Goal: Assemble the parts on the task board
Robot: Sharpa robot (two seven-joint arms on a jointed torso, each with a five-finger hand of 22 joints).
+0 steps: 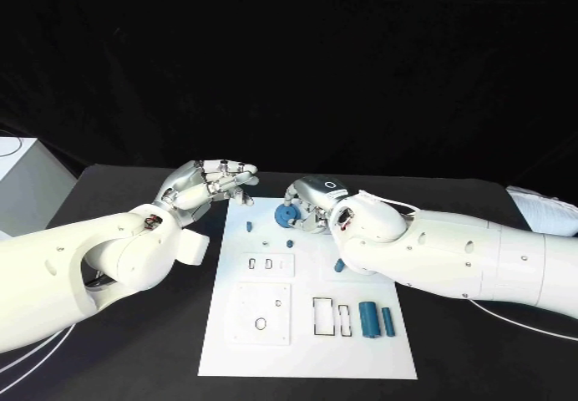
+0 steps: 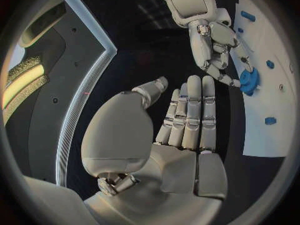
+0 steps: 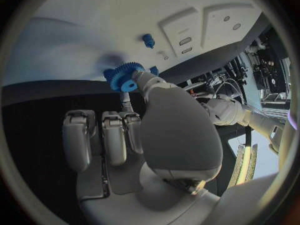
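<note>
Here the right hand's fingers [image 3: 140,80] pinch a small blue toothed plastic gear [image 1: 286,215] at the far end of the white rectangular task board [image 1: 307,351]. The grip looks shallow, so the gear could tilt or slip. The right hand [image 1: 316,203] reaches over the board; the left hand [image 1: 215,184] hovers just beside its corner above the black surface [image 1: 133,351], fingers partly bent, together, empty.

Matt white task board [image 1: 307,334], glossy blue plastic gear [image 1: 286,215], black cloth table [image 1: 144,351]
</note>
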